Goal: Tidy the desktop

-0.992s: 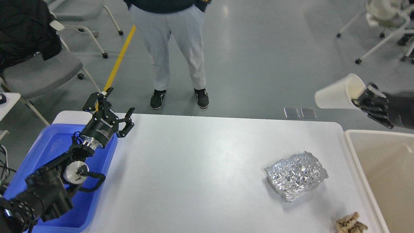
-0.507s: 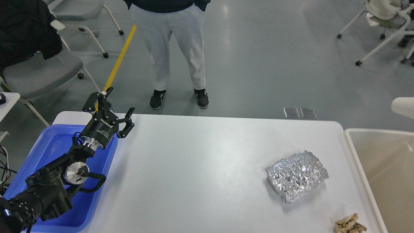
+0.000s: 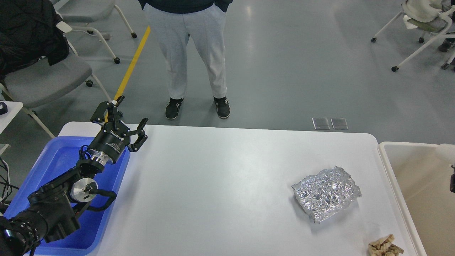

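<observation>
— On the left, what is the arm doing?
— Left gripper point(image 3: 121, 114) hangs over the far left corner of the desktop point(image 3: 220, 185), above the far rim of the blue tray point(image 3: 53, 167). Its two fingers stand well apart with nothing between them. The arm runs back over the tray toward the lower left corner of the view.

— And the right one?
— Only a dark sliver shows at the right edge, with a bit of white cup point(image 3: 447, 152) just above it, over the beige bin point(image 3: 394, 177). The right gripper itself is cut off by the frame, so I cannot tell how its fingers stand.

— Where is the desktop?
— It fills the lower middle of the view, white with rounded corners, between the tray on the left and the bin on the right.

— What lies on it?
— A crumpled foil piece point(image 3: 326, 193) toward the right side, near the bin but apart from it. A small tan crumpled scrap point(image 3: 385, 246) sits at the near right corner, well apart from the foil.

— Anything beyond?
— A person point(image 3: 193, 53) in light trousers and black shoes stands on the grey floor past the far edge, and a grey chair point(image 3: 42, 78) with a black coat is off to the far left
</observation>
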